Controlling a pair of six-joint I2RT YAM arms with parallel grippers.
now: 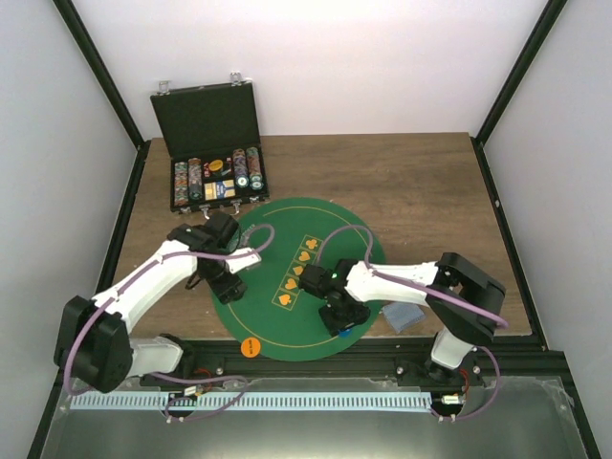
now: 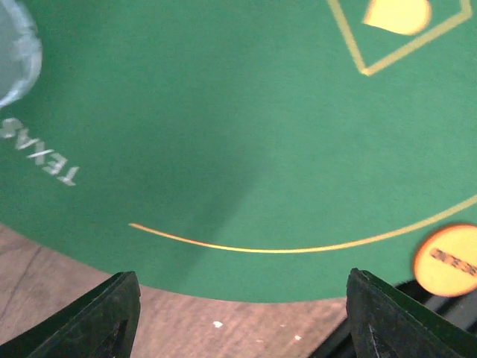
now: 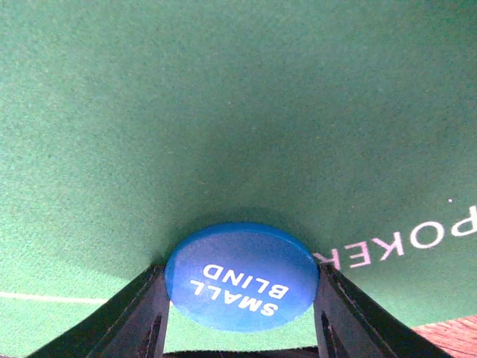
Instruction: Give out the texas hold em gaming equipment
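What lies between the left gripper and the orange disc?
Between the left gripper and the orange disc, only bare green felt mat crossed by a thin yellow line; left wrist view shows it.

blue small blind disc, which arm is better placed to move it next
Right. The right gripper has the blue round small-blind disc between its fingers, down at the round green felt mat. The left gripper is open and empty by the mat's edge.
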